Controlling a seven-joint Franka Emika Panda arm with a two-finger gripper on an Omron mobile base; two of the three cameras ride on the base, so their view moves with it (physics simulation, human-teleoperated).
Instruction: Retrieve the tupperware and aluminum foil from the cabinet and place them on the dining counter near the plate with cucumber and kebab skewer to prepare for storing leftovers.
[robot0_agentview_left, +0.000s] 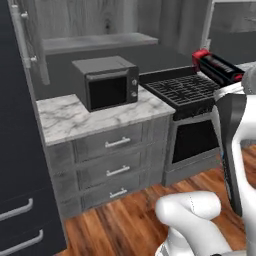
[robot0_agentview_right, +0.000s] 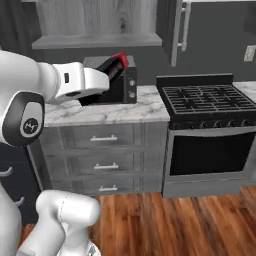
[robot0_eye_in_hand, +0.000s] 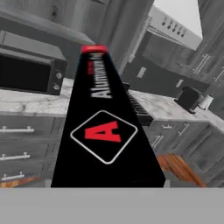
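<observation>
The aluminum foil (robot0_eye_in_hand: 105, 131), a long black box with red ends and a red "A" logo, runs straight out from my hand. My gripper (robot0_agentview_right: 101, 80) is shut on the aluminum foil (robot0_agentview_right: 111, 67), holding it in the air in front of the microwave with its far end tilted upward. From the left the aluminum foil (robot0_agentview_left: 218, 67) hangs above the stove's right side. The cabinet (robot0_agentview_right: 90, 17) stands open above the counter, its door (robot0_agentview_right: 173, 30) swung out and its inner shelf (robot0_agentview_left: 100, 42) bare. The tupperware, dining counter, plate, cucumber and kebab skewer are out of view.
A dark microwave (robot0_agentview_left: 107, 82) sits on a marble counter (robot0_agentview_left: 75, 118) over grey drawers (robot0_agentview_left: 118, 143). A black gas stove (robot0_agentview_right: 210, 100) with an oven stands to its right. Wood floor (robot0_agentview_right: 165, 220) lies in front. A small dark appliance (robot0_eye_in_hand: 189, 98) sits on a farther counter.
</observation>
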